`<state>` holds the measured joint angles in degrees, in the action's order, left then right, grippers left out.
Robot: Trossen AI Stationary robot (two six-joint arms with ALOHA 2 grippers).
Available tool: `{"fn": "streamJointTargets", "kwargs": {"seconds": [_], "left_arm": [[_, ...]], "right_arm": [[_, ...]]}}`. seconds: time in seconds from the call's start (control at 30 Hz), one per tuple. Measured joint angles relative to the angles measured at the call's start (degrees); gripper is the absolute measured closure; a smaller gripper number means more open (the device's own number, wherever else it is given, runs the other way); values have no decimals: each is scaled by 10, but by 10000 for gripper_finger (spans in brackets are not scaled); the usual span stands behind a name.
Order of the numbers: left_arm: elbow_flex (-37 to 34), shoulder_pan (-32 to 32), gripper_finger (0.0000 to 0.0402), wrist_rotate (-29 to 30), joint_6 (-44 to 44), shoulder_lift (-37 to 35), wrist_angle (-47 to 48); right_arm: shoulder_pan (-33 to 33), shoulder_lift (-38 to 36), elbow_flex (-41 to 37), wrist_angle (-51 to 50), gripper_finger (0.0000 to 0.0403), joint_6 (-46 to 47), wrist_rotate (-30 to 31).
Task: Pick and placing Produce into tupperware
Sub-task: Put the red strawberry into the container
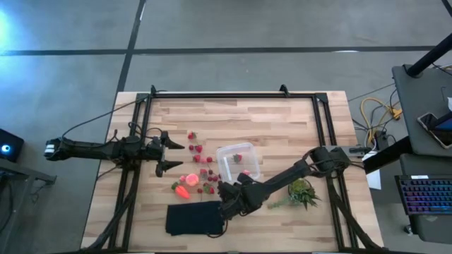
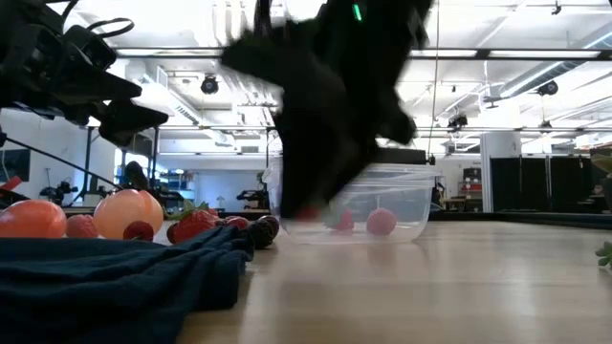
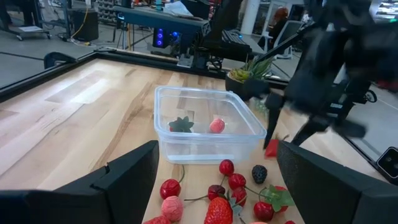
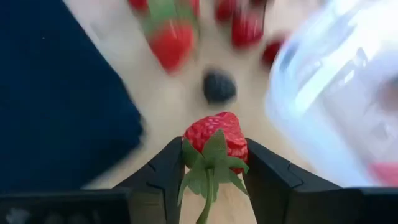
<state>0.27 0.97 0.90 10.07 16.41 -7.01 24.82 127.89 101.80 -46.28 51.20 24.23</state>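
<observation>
The clear square tupperware point(image 1: 238, 163) point(image 3: 205, 132) stands mid-table and holds a pinkish-red piece point(image 3: 216, 126) and a green leafy bit point(image 3: 181, 124). Small red produce point(image 1: 200, 168) point(image 3: 231, 186) lies scattered on the wood to its left, with an orange-red carrot-like piece point(image 1: 182, 190) and a pinkish round one point(image 1: 189, 180). My right gripper point(image 1: 227, 197) point(image 4: 214, 165) hovers at the tupperware's near-left corner, shut on a strawberry point(image 4: 216, 138). My left gripper point(image 1: 168, 156) point(image 3: 211, 186) waits open, left of the produce. My right gripper pinches the strawberry between its two fingers point(image 4: 168, 165), at the leafy stem end point(image 4: 208, 163), one finger on each side. The red tip points away from the wrist, past the fingertips. The berry looks lifted above the wood beside the tupperware.
A dark cloth mat point(image 1: 194, 217) point(image 2: 105, 277) lies near the table's near edge, just left of my right gripper. A green leafy plant point(image 1: 304, 192) sits to the right. A dark berry point(image 4: 219, 87) and more strawberries point(image 4: 169, 38) lie below. A black frame point(image 1: 233, 95) borders the table.
</observation>
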Motion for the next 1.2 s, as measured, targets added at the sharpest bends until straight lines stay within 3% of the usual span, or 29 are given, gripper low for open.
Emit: {"fn": "streamJointTargets", "kwargs": {"seconds": [0.13,0.3,0.5,0.67,0.87,1.2], "left_arm": [[0,0,91,0,0,1,0],[0,0,91,0,0,0,0],[0,0,91,0,0,1,0],[0,0,91,0,0,0,0],[0,0,91,0,0,0,0],[0,0,91,25,1,1,-12]], "right_arm": [[-1,-45,34,-12,273,-17,52],[-39,-84,56,-104,266,-5,95],[-119,-91,23,-122,211,-27,-63],[-140,-88,17,-121,151,-27,-75],[-122,-114,38,-105,110,-2,17],[-65,-139,121,-104,126,76,90]]}}
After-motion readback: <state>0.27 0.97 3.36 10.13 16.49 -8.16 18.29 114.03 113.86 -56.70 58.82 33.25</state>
